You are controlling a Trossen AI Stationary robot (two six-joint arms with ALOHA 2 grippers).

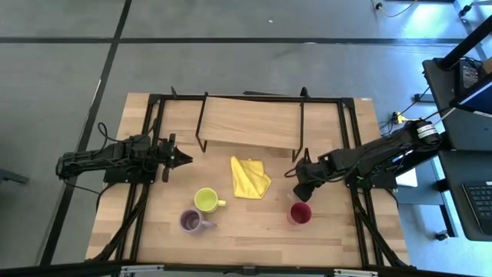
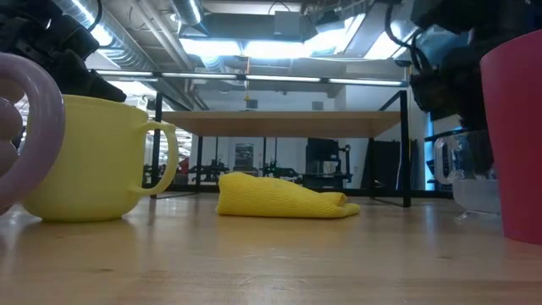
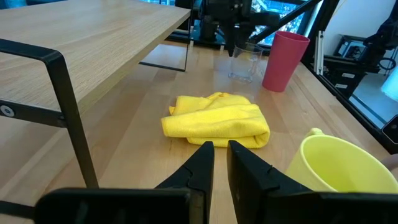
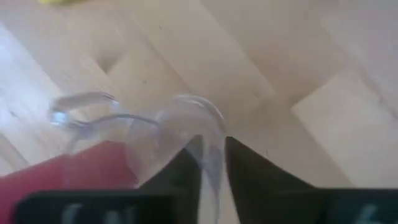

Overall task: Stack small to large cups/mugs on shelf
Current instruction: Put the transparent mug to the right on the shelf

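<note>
1. Right gripper [image 4: 211, 155] was at the clear glass [image 4: 168, 134]: jaws narrow, pinching the glass rim/wall between them. Wrist view showed the wall running down into the slit betw. the two fingers [image 4: 249, 168].
2. In high view the right gripper [image 1: 301, 175] sat right of table centre, just above the magenta-red tumbler [image 1: 299, 213]. Glass hard to make out there, under the gripper.
3. From left wrist view the glass [image 3: 244, 62] stood on the table just beside the tumbler [image 3: 284, 60], w/ the right arm coming down onto its rim.
4. Left gripper [image 3: 221, 155] had jaws nearly closed, narrow gap, holding nothing. It hovered at the table's left side [image 1: 178, 158], pointing toward the yellow cloth [image 1: 248, 177].
5. Yellow-green mug [image 1: 206, 201] stood to the left of the cloth, handle to the right; purple mug [image 1: 191, 221] near it, closer to the front edge.
6. Shelf [image 1: 250, 121] at the back of the table [image 1: 254, 238], nothing on its top; all four vessels down on the table, apart from each other except glass + tumbler.
</note>
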